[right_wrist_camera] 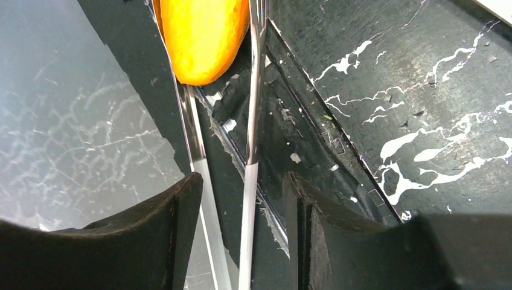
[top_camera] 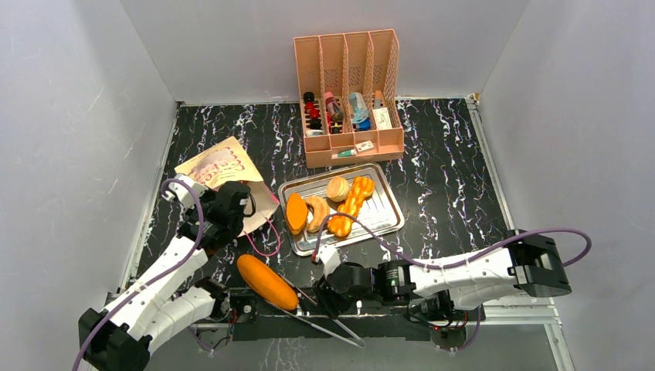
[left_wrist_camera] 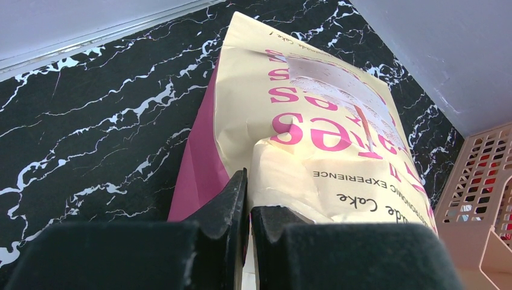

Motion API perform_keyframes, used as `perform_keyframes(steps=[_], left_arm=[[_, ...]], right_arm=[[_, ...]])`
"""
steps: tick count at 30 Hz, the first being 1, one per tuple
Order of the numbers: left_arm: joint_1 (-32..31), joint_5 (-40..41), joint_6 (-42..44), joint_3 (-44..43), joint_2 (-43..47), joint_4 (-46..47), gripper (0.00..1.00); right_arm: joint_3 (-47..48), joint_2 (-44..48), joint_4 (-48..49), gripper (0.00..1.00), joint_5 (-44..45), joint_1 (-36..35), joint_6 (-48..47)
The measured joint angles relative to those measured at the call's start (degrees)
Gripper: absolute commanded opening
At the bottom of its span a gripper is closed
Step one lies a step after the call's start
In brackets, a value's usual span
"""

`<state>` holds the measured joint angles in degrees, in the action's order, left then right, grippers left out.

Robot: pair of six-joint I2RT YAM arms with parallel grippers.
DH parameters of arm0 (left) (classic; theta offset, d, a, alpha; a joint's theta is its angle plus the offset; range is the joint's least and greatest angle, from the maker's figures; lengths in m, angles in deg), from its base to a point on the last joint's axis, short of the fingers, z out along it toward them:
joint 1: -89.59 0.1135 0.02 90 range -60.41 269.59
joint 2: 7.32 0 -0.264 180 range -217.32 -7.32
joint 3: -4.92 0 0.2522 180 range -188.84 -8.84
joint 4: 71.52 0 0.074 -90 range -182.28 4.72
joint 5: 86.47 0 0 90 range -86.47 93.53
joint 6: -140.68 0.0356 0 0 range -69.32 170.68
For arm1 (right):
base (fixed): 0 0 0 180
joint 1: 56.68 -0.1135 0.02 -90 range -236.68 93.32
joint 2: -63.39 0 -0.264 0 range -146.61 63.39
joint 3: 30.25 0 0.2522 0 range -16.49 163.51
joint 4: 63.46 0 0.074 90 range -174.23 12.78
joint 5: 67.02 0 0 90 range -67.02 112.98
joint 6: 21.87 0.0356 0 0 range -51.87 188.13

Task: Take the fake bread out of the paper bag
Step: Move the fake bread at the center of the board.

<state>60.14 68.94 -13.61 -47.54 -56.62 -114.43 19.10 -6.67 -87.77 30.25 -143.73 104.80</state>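
a lab test cell: plain white walls (top_camera: 69, 116) boxing a marbled black table (top_camera: 448, 178).

Top: high behind bases, downward. Wrists: close behind left pincer (left_wrist_camera: 249, 220), right pincer (right_wrist_camera: 241, 208); paper bag (left_wrist_camera: 314, 121), bread (right_wrist_camera: 202, 36) ahead, shared with top.

The bench (top_camera: 448, 139) has a glossy black top veined with white like marble, and it shows faint reflections near its front edge. Plain pale grey walls close it in on three sides: a back wall (top_camera: 232, 46), a left wall (top_camera: 69, 154) and a right wall (top_camera: 571, 116). A pale strip (top_camera: 232, 102) runs along the foot of the back wall, and the light is soft and even, with no hard shadows.
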Motion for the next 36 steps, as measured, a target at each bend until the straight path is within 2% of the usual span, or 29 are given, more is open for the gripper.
perform_keyframes(steps=[6,14,20,26,36], left_arm=[[0.0,-0.02,0.17,0.0,0.11,0.0,0.05],[0.0,-0.04,0.17,0.0,0.33,-0.04,0.05],[0.0,-0.04,0.17,0.0,0.33,-0.04,0.05],[0.0,-0.04,0.2,0.0,0.33,-0.02,0.05],[0.0,-0.02,0.17,0.0,0.33,-0.04,0.05]], right_arm=[[0.85,-1.99,-0.37,0.58,2.82,-3.23,-2.38],[2.73,-7.43,-0.9,0.59,5.97,-7.85,-4.96],[3.8,-9.7,-1.73,0.57,9.49,-8.09,-5.81],[6.19,-13.16,-1.62,0.47,12.02,-8.09,-7.08],[7.82,-19.26,-0.44,0.47,13.86,-6.78,-8.15]])
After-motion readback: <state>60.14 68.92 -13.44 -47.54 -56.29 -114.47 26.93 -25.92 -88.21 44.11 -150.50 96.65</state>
